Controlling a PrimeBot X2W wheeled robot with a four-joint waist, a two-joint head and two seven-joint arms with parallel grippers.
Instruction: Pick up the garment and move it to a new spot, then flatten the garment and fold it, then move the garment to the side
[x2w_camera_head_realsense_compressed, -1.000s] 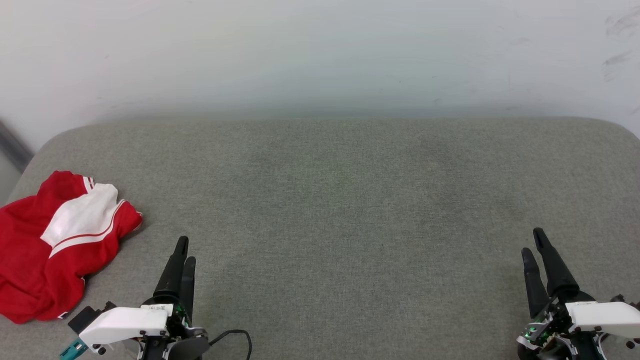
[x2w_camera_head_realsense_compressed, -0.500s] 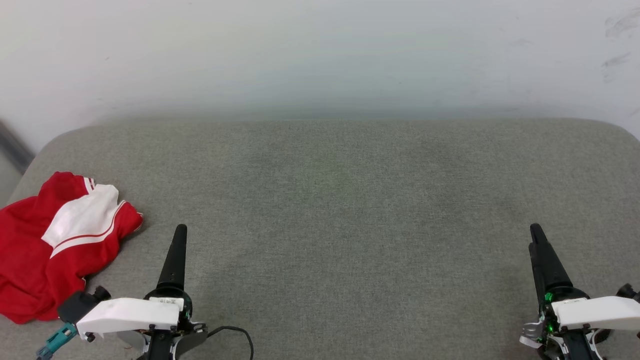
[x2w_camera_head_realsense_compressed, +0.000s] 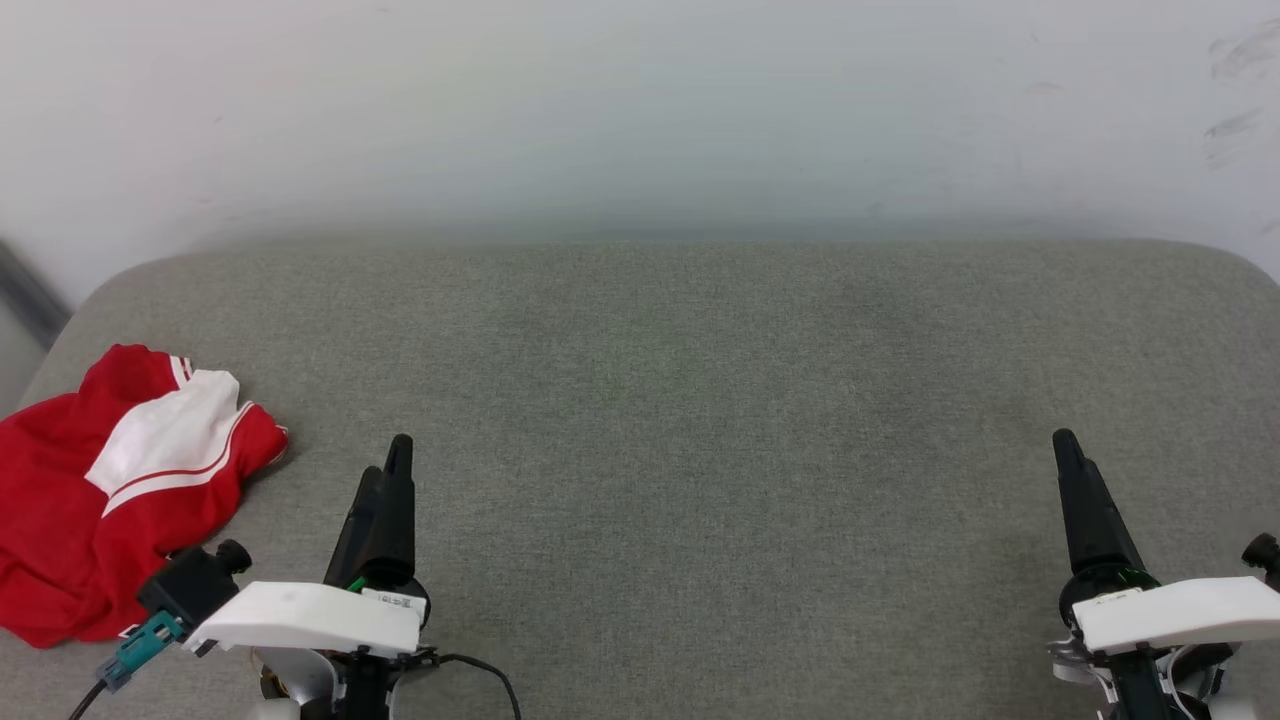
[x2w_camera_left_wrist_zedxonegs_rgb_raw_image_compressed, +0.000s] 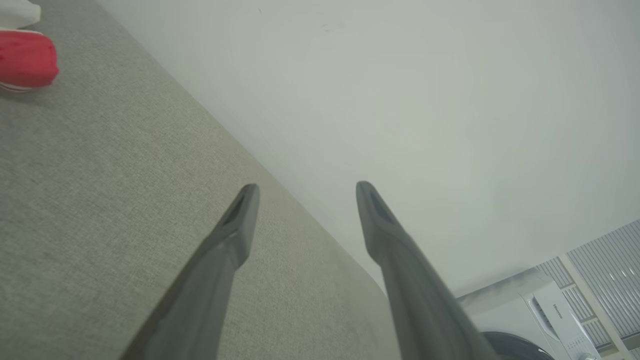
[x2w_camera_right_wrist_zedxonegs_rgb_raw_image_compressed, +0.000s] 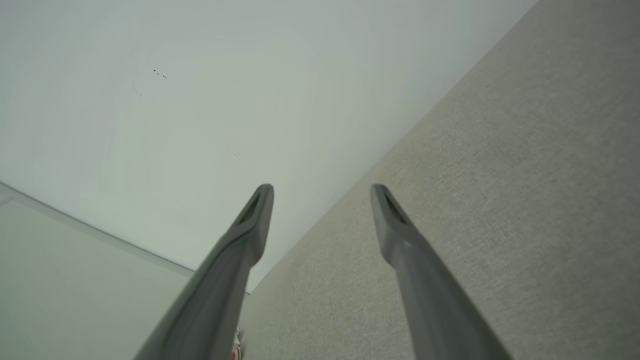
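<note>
The garment (x2w_camera_head_realsense_compressed: 110, 490), a red T-shirt with a white sleeve lying on top, is crumpled at the left end of the grey cushioned surface (x2w_camera_head_realsense_compressed: 700, 400); its print is hidden. One red corner of the garment (x2w_camera_left_wrist_zedxonegs_rgb_raw_image_compressed: 25, 60) shows at the top left of the left wrist view. My left gripper (x2w_camera_head_realsense_compressed: 388, 462) hovers just right of the garment, apart from it. In the left wrist view, the left gripper (x2w_camera_left_wrist_zedxonegs_rgb_raw_image_compressed: 306, 192) is open and holds nothing. My right gripper (x2w_camera_head_realsense_compressed: 1062, 445) is far off at the lower right, seen edge-on. Its wrist view shows the right gripper (x2w_camera_right_wrist_zedxonegs_rgb_raw_image_compressed: 322, 192) open and holding nothing.
A plain white wall (x2w_camera_head_realsense_compressed: 640, 100) rises behind the surface. The surface's rounded left edge runs close to the garment. A black cable (x2w_camera_head_realsense_compressed: 480, 668) trails from my left wrist. A white washing machine (x2w_camera_left_wrist_zedxonegs_rgb_raw_image_compressed: 540, 320) stands beyond the surface's far end.
Both wrists have rolled and both grippers have risen slightly; the left one also shifted slightly right. The garment has not moved.
</note>
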